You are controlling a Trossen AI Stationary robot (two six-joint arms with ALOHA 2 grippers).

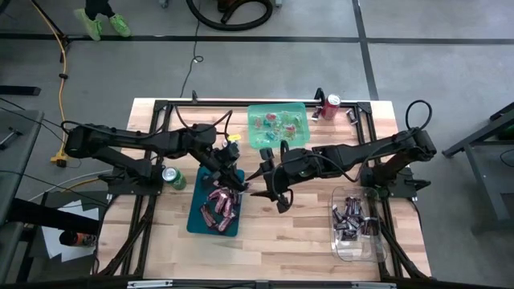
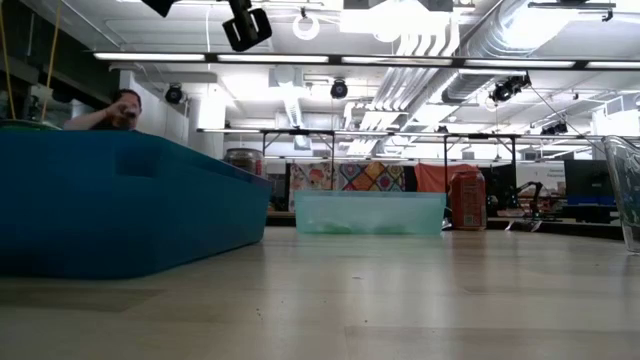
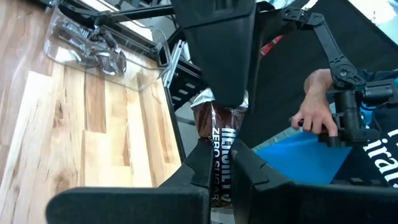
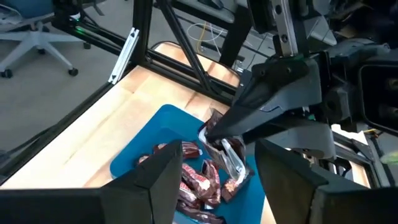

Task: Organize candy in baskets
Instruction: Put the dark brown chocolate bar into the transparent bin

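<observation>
My left gripper (image 1: 238,185) hangs over the dark teal basket (image 1: 201,215), shut on a dark brown mini candy bar (image 3: 219,127). Several maroon and pinkish-red bars (image 4: 196,177) lie in that basket. My right gripper (image 1: 265,187) is open, close beside the left one on its right and level with it, touching nothing. The light green basket (image 1: 277,126) holds small green and red pieces. Dark bars (image 1: 353,217) fill part of the clear basket (image 1: 347,245). My left gripper pinches the brown bar across its width between both fingers (image 3: 200,163). The fingers slant down from the table's left. The bar's silver crimped end (image 3: 208,99) sticks out past the fingertips. In the right wrist view the bar (image 4: 229,158) hangs below the fingers, over the teal basket.
A green can (image 1: 171,177) stands left of the teal basket and a red can (image 1: 331,103) right of the green basket. Black frame rails run along the table edges. Bare wood lies between the teal and clear baskets. A person's hand (image 3: 314,118) shows beyond the table.
</observation>
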